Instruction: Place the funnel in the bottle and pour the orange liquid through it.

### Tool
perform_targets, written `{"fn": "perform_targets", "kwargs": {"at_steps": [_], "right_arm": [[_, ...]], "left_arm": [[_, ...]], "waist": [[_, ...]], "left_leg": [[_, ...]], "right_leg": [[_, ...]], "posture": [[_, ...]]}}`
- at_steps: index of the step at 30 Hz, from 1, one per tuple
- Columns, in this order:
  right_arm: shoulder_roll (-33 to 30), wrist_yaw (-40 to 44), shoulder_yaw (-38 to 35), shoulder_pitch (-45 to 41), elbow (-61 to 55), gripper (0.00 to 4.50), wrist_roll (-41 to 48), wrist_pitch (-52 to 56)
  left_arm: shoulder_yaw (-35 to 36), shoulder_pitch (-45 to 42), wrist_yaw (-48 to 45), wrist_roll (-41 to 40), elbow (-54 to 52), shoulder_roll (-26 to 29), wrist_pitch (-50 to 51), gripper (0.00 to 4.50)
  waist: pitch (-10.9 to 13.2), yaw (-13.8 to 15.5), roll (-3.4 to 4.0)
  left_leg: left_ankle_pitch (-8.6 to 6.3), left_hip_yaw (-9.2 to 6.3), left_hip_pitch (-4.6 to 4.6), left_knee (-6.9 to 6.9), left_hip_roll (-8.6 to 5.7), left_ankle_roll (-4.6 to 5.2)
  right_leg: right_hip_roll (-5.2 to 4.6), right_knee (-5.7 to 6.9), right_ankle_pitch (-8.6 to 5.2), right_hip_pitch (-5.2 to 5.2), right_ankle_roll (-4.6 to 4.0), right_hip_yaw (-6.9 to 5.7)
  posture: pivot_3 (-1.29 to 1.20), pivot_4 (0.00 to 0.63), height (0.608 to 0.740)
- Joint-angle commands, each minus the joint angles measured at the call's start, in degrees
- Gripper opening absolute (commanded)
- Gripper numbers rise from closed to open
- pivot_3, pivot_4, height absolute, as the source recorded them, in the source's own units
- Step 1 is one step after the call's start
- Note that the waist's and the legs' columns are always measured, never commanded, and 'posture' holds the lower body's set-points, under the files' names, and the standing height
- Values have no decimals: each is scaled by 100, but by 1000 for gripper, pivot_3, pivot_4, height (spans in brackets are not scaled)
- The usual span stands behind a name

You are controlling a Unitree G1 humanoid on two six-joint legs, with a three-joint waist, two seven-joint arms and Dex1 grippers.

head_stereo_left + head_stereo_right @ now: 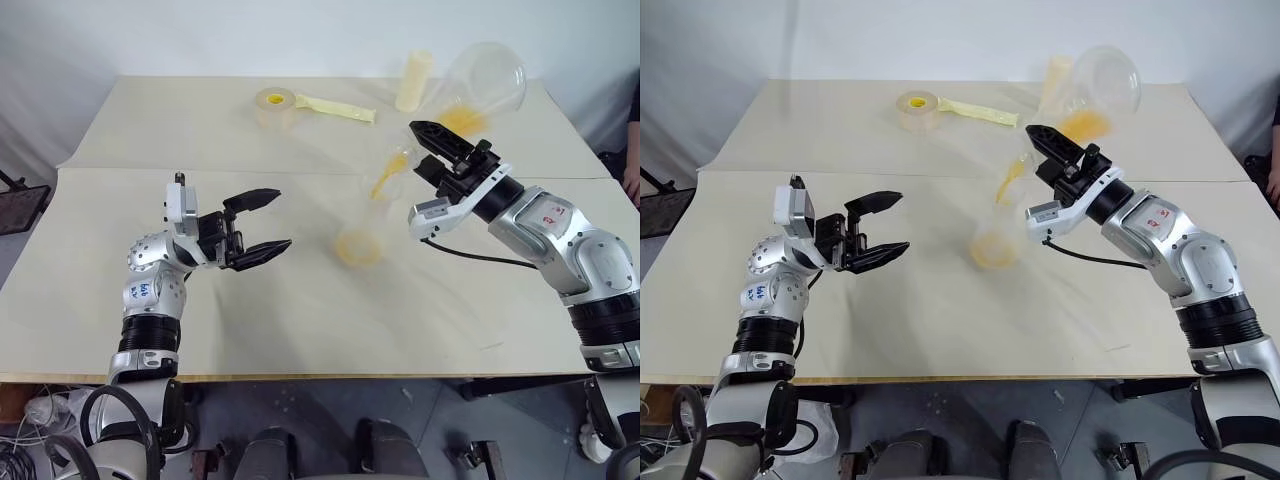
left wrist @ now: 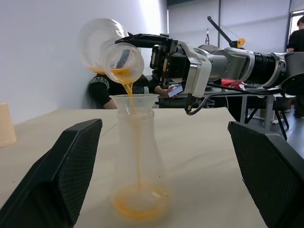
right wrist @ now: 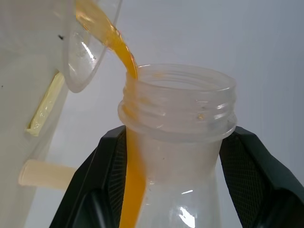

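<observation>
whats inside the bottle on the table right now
A thin stream of orange liquid runs down from the funnel in the bottle mouth and pools at the bottom. The rest of the bottle looks empty. The funnel's stem is hard to make out.

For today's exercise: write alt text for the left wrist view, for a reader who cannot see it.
The right gripper tips a round clear flask, sending a thin stream of orange liquid into the funnel seated in the bottle on the table, where it pools at the bottom. The left gripper's black fingers stand open on either side, not touching the bottle.
</observation>
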Motion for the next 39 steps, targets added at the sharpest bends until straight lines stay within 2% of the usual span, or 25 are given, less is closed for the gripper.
{"fn": "perform_targets", "kwargs": {"at_steps": [1, 14, 39], "right_arm": [[-170, -175, -45, -59, -90, 2446, -40, -62], [-239, -339, 5, -172, 125, 2446, -252, -222], [-416, -1278, 473, -708, 637, 2446, -816, -481]], "left_arm": [[38, -13, 43, -91, -194, 14, 12, 4500], [48, -91, 64, -108, -111, -25, 9, 4500], [86, -143, 115, -116, -68, -48, -22, 4500]], "waist": [[0, 1, 0], [0, 2, 0], [0, -3, 0]], "left_leg": [[0, 0, 0, 0, 0, 0], [0, 0, 0, 0, 0, 0], [0, 0, 0, -2, 1, 0]], "right_leg": [[0, 0, 0, 0, 0, 0], [0, 0, 0, 0, 0, 1], [1, -3, 0, 0, 0, 2]], "posture": [[0, 150, 740], [0, 150, 740], [0, 150, 740]]}}
